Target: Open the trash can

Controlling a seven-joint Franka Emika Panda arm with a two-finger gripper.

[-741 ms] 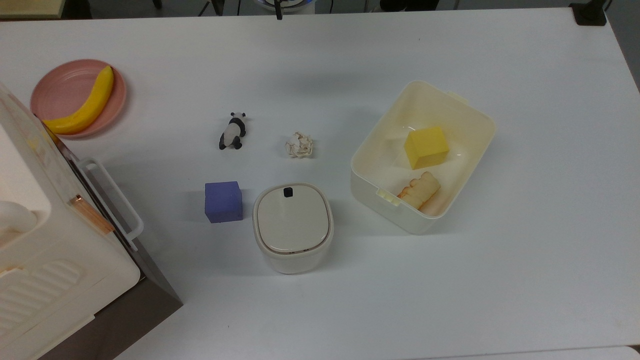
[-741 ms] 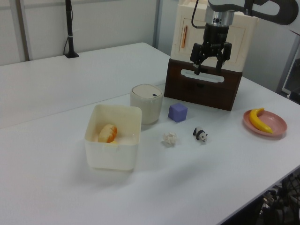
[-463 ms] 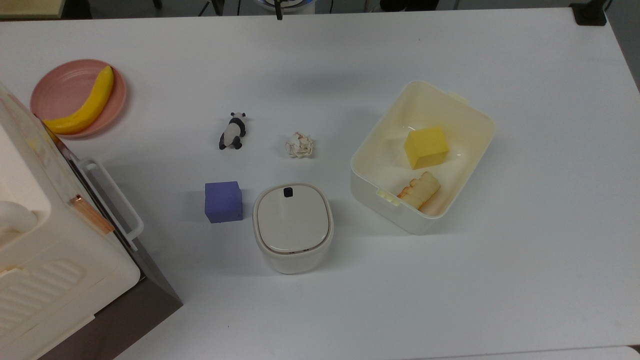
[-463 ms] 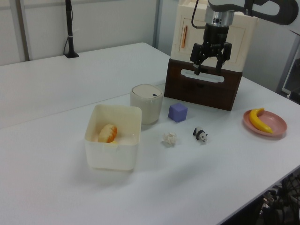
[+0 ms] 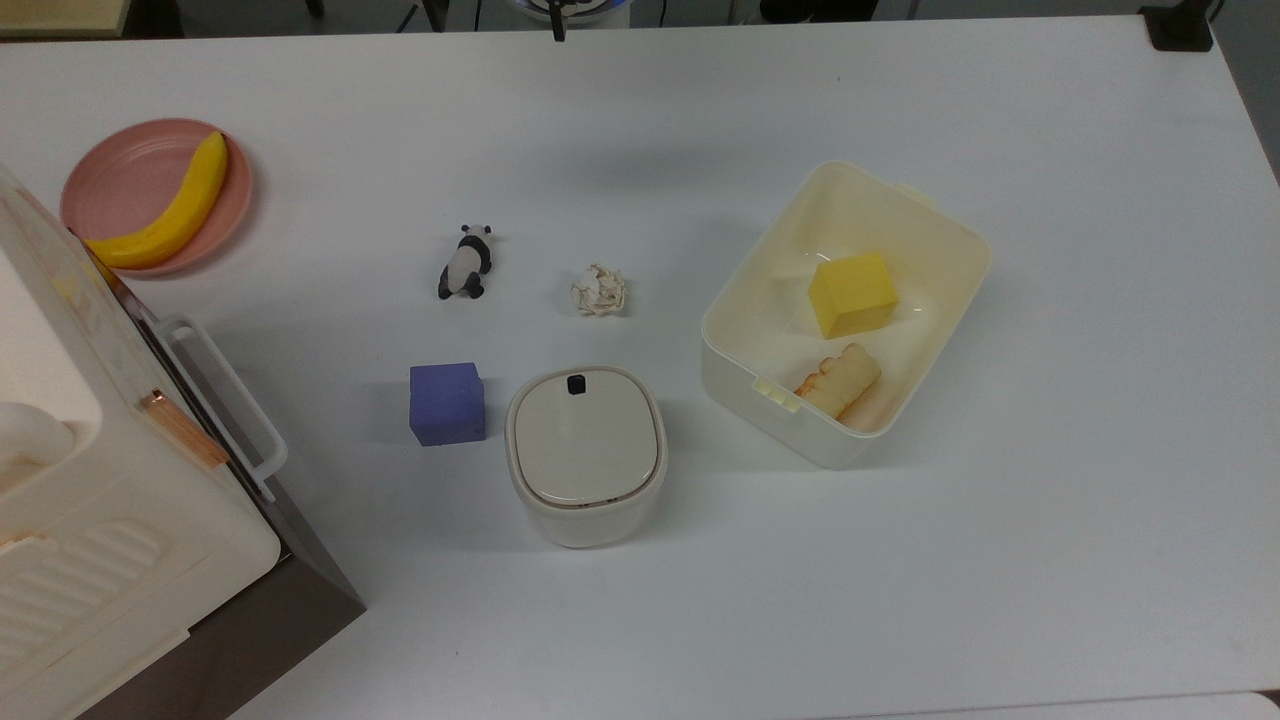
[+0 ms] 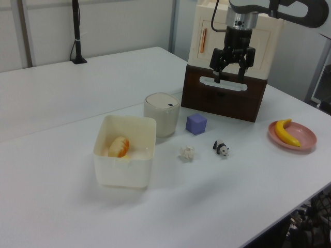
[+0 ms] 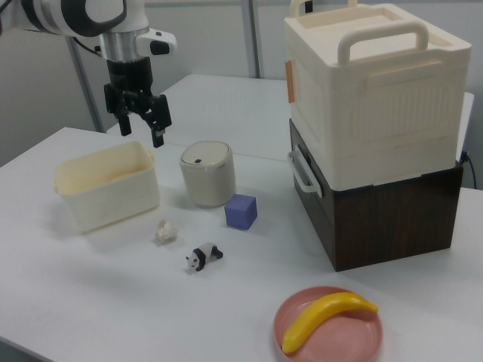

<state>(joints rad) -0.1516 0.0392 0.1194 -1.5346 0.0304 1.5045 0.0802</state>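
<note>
Well below gripper point(image 7: 139, 128), fingers spread: trash can point(image 7: 207, 174), lid closed.

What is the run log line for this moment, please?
phase: pre-contact | gripper: open, raised above table | trash can: lid shut | button: untouched

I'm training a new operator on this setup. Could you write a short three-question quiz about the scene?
1. True or false: the flat beige lid of the small cream-white plastic trash can is shut.
2. What lies on the round pink plate?
3. In the top view, the purple cube sits on which side of the trash can: A left, B right?

Key:
1. True; the black gripper hangs above the table, jaws open.
2. A yellow banana.
3. A.
</note>
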